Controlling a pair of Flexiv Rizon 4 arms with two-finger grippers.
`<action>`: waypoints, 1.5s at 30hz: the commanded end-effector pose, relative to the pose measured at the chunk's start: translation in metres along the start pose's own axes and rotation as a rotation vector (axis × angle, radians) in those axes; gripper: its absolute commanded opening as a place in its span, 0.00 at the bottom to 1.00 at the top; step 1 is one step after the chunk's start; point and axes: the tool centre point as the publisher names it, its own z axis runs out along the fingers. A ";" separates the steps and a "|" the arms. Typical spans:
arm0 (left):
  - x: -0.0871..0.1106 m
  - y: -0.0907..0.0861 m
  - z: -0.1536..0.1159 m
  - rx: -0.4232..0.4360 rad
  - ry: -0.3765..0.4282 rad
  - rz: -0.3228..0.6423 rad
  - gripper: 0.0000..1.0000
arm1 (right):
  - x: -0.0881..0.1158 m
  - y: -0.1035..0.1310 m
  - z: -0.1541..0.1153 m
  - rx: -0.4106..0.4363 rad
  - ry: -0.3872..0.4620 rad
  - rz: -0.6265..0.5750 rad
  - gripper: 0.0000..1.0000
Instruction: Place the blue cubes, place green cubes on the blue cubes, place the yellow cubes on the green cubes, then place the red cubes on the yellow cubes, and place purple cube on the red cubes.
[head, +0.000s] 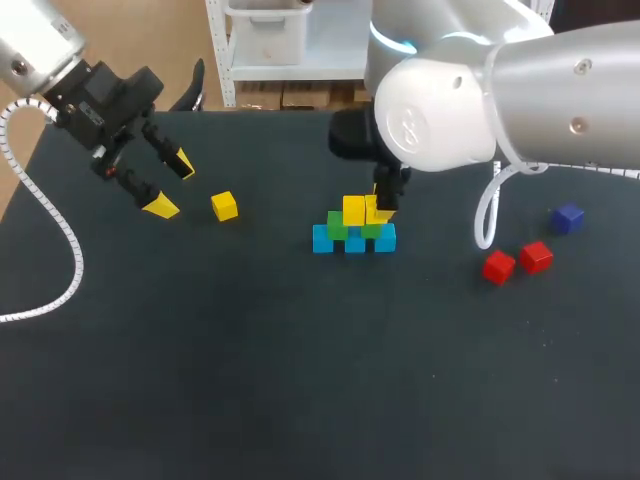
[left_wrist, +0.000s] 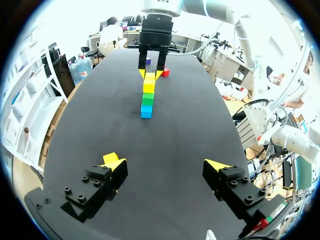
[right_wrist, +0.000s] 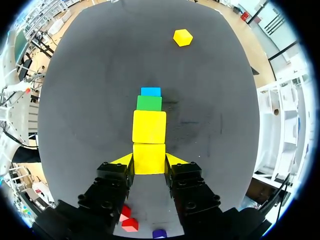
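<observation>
We count three blue cubes (head: 322, 238) (head: 354, 243) (head: 386, 237), two green cubes (head: 337, 224) (head: 372, 231), three yellow cubes, two red cubes (head: 498, 266) (head: 536, 256) and one purple cube (head: 568, 218) on the dark surface (head: 300, 380).

The blues sit side by side in a short row near the middle. Its long axis runs across the surface from our left side to our right. The greens sit on top of the blues, and one yellow (head: 353, 209) sits on the greens.

Our right claw (right_wrist: 149, 161) is closed on a second yellow (right_wrist: 149, 152), one finger on each of two opposite faces. It holds that cube at the right end of the top tier, level with the first yellow and touching it. We cannot tell whether it rests on the green beneath. Both wrist views meet the pile end-on, so the row's axis runs straight ahead of each claw.

The third yellow (head: 225, 206) lies alone, left of the pile and near our left claw (left_wrist: 165, 163), which hangs over the surface with its fingers spread wide.

The reds lie just beside each other, well right of the pile. The purple sits near them, a little farther back.
</observation>
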 end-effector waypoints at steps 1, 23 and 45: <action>0.000 0.001 0.000 0.001 0.000 0.002 1.00 | 0.001 0.001 0.000 0.003 -0.002 -0.001 0.31; 0.000 0.001 0.000 0.001 0.000 0.002 1.00 | -0.001 0.002 -0.001 0.001 -0.009 -0.009 0.43; 0.000 0.001 0.000 0.001 0.000 0.002 1.00 | 0.027 0.003 -0.015 0.038 0.010 0.018 0.35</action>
